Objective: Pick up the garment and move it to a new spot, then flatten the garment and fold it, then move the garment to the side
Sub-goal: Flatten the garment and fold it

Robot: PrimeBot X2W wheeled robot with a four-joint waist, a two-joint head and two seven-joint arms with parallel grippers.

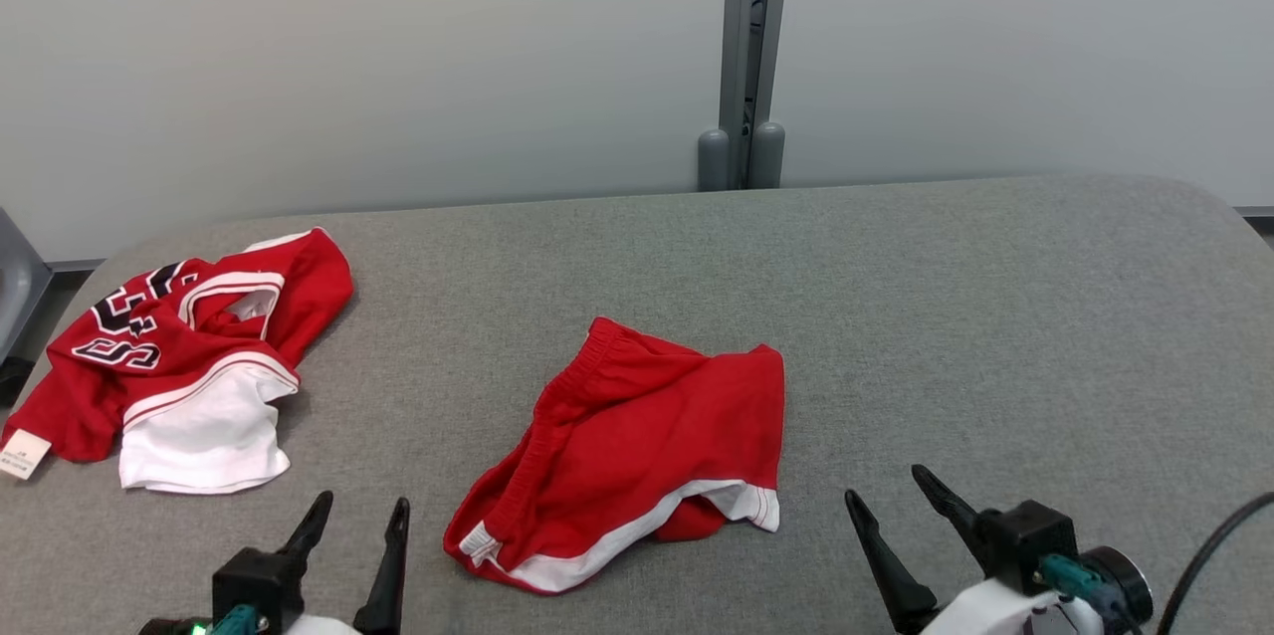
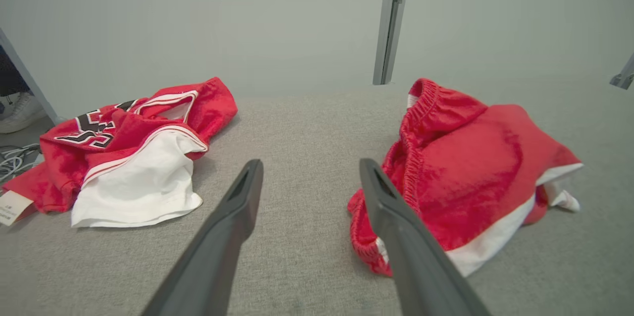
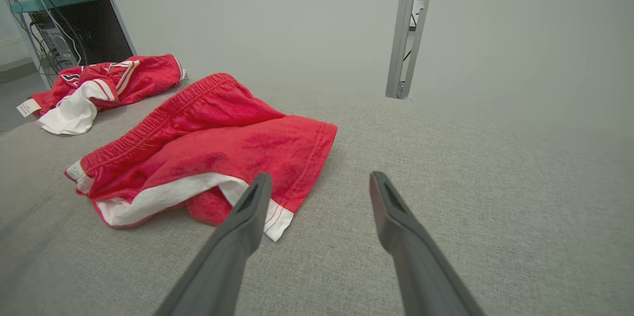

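Observation:
A crumpled garment, red shorts (image 1: 647,426) with a white hem and an elastic waistband, lies in the middle of the grey fabric-covered table (image 1: 975,317). My left gripper (image 1: 362,501) is open just left of the shorts' lower corner, empty and apart from the cloth. In the left wrist view the shorts (image 2: 470,157) lie right of the left gripper (image 2: 311,162). My right gripper (image 1: 884,482) is open a little right of the shorts, holding nothing. In the right wrist view the right gripper (image 3: 320,175) points past the hem of the shorts (image 3: 213,142).
A second garment, a bunched red and white jersey (image 1: 179,346) with dark lettering and a paper tag (image 1: 22,454), lies at the table's left edge. A grey post (image 1: 746,48) stands against the wall behind. A shelf with cables (image 3: 64,28) stands off the left end.

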